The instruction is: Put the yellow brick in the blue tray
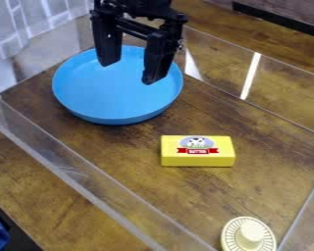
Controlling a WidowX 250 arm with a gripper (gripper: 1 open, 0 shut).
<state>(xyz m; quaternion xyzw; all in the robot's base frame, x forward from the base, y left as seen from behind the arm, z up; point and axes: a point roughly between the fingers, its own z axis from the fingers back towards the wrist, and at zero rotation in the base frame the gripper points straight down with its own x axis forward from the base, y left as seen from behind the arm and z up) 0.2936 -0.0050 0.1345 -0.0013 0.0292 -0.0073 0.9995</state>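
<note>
- The yellow brick [199, 150] is lying flat on the wooden surface [107, 157], label side up. The label is red, white and grey, too small to read properly.
- It's well outside the blue tray [81, 93], sitting in front of it and off to the right in this view, near but not touching the rim.
- The blue tray is a big round shallow dish with a raised rim, sitting toward the back left of the surface. Nothing is visible inside it, though the arm covers part of the back.
- The gripper [133, 61] is black and hangs over the far side of the tray, pointing straight down.
- Its two fingers [157, 61] are spread wide apart with clear blue showing between them, and they aren't holding anything.
- Can't tell if the fingertips actually touch the tray floor or just hover right above it.
- There's a round cream disc [249, 234] at the bottom edge, lower right, well apart from the brick.
- The surface looks like dark wood planks enclosed by upright clear panels, with light streaks reflecting off it on the right.
</note>
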